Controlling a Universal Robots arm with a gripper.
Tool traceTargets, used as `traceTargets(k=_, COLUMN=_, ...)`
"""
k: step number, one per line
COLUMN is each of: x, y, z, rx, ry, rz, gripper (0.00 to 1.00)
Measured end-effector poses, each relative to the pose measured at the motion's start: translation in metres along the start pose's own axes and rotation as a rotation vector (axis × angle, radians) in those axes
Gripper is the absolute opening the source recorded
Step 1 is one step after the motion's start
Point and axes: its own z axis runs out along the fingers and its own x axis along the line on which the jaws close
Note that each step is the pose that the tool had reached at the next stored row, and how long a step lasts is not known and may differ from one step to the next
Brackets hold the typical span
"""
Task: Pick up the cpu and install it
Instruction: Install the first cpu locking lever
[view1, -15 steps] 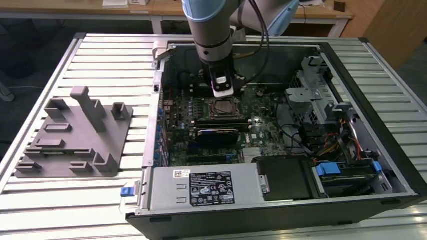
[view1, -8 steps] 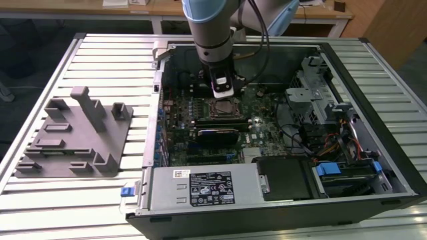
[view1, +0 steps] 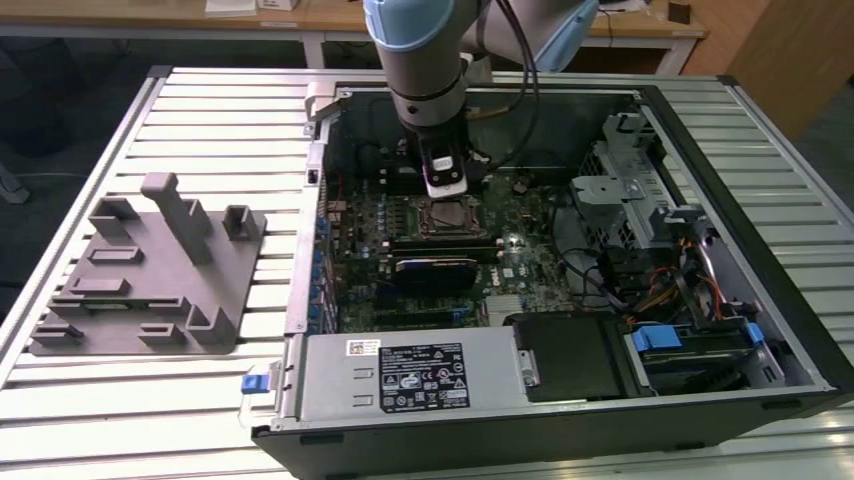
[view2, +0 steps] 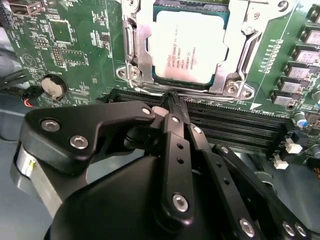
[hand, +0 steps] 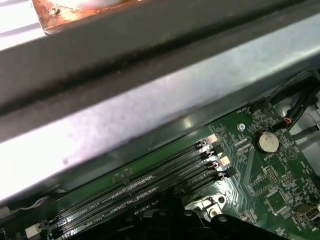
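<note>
The cpu (view2: 192, 47) lies flat in the motherboard socket, its silvery-grey top facing up inside the metal socket frame (view2: 131, 50). In the exterior view the cpu (view1: 442, 215) sits near the middle of the open computer case. My gripper (view2: 172, 97) hangs just beside the socket's edge over the memory slots, black fingers (view2: 171, 150) shut together with nothing between them. In the exterior view the gripper (view1: 446, 183) points down just behind the socket. It is apart from the cpu.
Black memory slots (hand: 150, 182) run beside the socket, with a coin battery (hand: 266, 142) nearby. The case wall (hand: 150, 110) rises close to the gripper. A drive cage and cables (view1: 641, 220) fill the exterior view's right. A grey fixture (view1: 154, 270) stands on the table (view1: 107, 410) outside the case.
</note>
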Motion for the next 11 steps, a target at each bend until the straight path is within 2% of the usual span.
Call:
traceTargets(k=6, x=-0.0007, y=0.0017, z=-0.0060, rx=0.0003, ry=0.0001, rz=0.000, gripper=0.11)
traceTargets(k=11, x=-0.0019, y=0.0051, z=-0.0174, rx=0.0002, ry=0.0000, rz=0.000, gripper=0.11)
